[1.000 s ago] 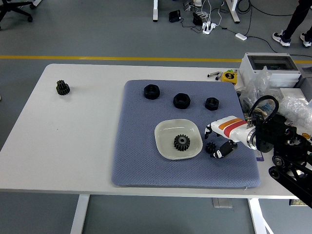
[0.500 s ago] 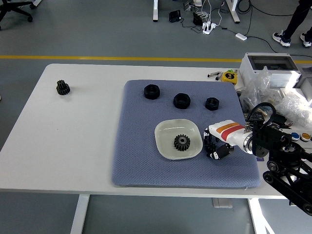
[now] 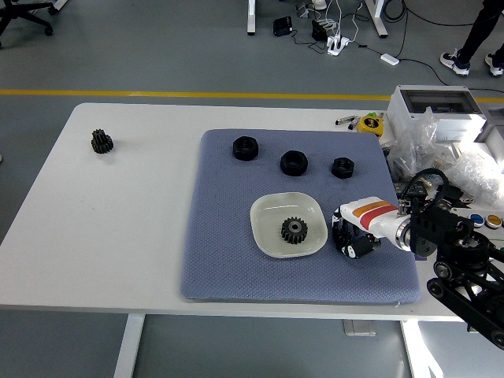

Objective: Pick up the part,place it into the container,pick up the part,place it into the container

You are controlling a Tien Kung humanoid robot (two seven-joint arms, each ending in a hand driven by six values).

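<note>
A white bowl sits on the blue-grey mat and holds one black gear. Just right of the bowl, my right hand is down on the mat. Its fingers are curled around a small black gear, which they mostly hide. On the far part of the mat lie three black nuts: one at the left, one in the middle and one at the right. Another dark gear stands alone on the white table at the far left. My left arm is out of view.
At the right end of the table stand a grey box, crumpled plastic bags and small parts. A yellow tape measure lies past the mat's far right corner. A person's shoes show on the floor at the top right.
My right hand moved left and down onto the small gear beside the bowl, and its fingers closed around it. The gear lay in plain view a second ago.
</note>
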